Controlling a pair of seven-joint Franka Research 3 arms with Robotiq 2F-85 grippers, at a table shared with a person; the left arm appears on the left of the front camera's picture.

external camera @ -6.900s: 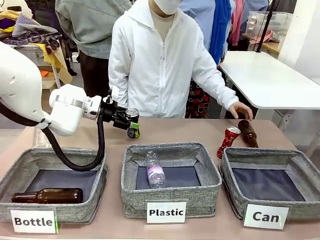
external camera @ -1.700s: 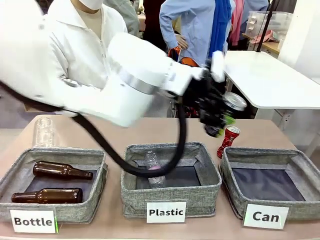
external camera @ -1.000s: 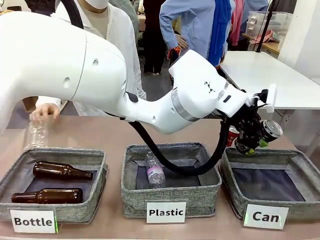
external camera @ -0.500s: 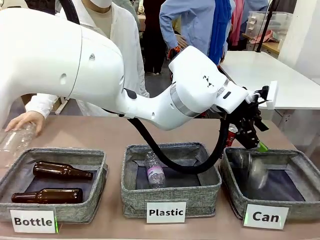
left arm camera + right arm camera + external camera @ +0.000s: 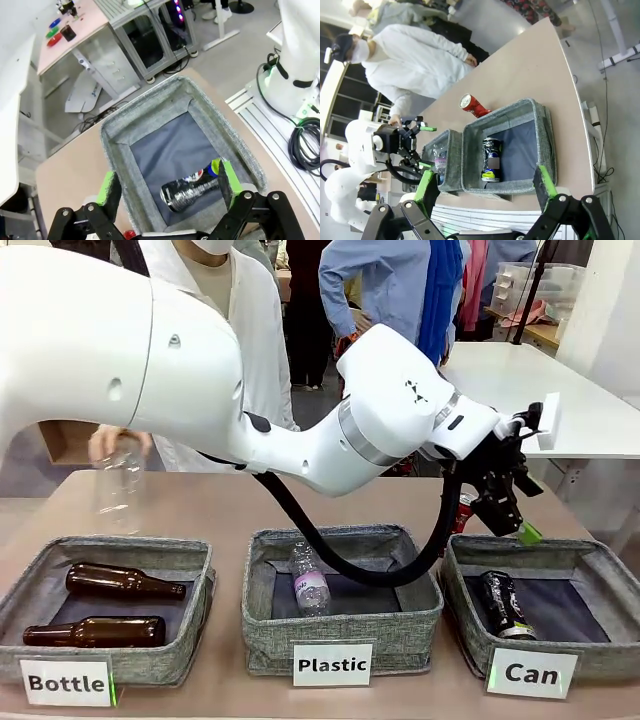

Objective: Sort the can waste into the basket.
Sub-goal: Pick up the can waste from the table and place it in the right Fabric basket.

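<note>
Hovering above the far left corner of the Can basket (image 5: 600, 562), my left jaws stand wide apart with nothing between them. Their green pads (image 5: 109, 186) frame my view down into it. The black can (image 5: 503, 604) lies on its side on the basket's dark floor, close to the left wall. That basket sits at the near right corner of the desk (image 5: 230, 502). The red can (image 5: 472, 105) is out on the desk just beyond the basket's far left corner, tilted; from the front my left arm's hose hides part of it. My right jaws are spread wide and empty too, held high on the near right side of the desk. Along the near edge, the Plastic basket (image 5: 262, 625) holds one clear bottle (image 5: 310, 586), and the Bottle basket (image 5: 120, 543) holds two brown bottles (image 5: 95, 631). Toward the far left corner a person's hand (image 5: 118, 443) holds a clear plastic bottle (image 5: 120, 492) above the desk.
</note>
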